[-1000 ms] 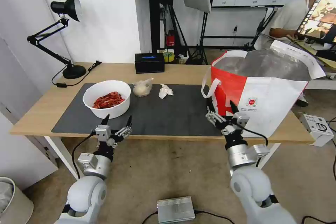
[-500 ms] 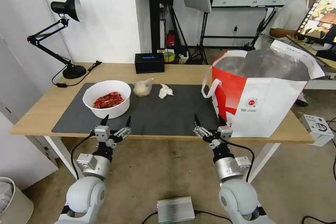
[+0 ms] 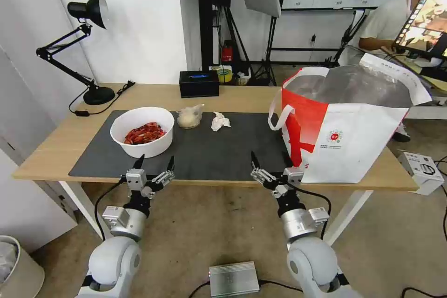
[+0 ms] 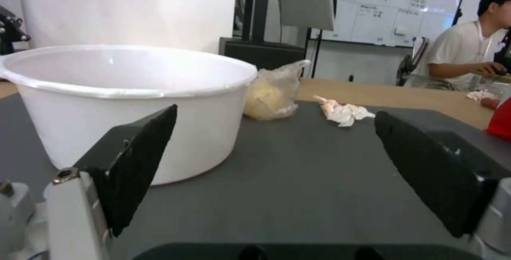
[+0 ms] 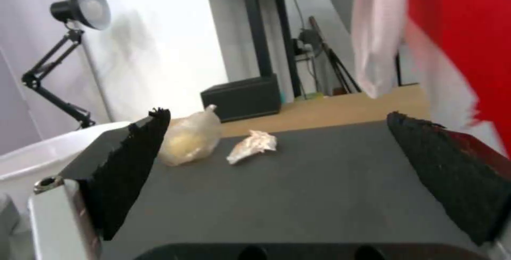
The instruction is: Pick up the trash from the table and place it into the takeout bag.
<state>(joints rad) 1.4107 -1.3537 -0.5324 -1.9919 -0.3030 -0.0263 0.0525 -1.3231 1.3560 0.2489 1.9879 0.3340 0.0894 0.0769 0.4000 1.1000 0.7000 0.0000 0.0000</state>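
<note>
On the table's dark mat (image 3: 219,153) stand a white bowl (image 3: 142,131) of red shells, a small clear bag (image 3: 189,117) of whitish stuff and a crumpled white tissue (image 3: 219,121). The takeout bag (image 3: 347,123), white with a red side panel and foil lining, stands open at the table's right end. My left gripper (image 3: 155,163) is open at the front edge, just before the bowl (image 4: 127,100). My right gripper (image 3: 270,160) is open at the front edge, left of the takeout bag's red panel (image 5: 468,44). The right wrist view shows the clear bag (image 5: 191,136) and tissue (image 5: 253,146) ahead.
A black desk lamp (image 3: 88,46) stands at the back left corner, a black box (image 3: 199,83) at the back middle. A silver box (image 3: 233,278) lies on the floor between my arms. A bin (image 3: 14,265) sits at lower left.
My right gripper has moved left and down, away from the takeout bag's front toward the table's front edge. The left arm has stayed still.
</note>
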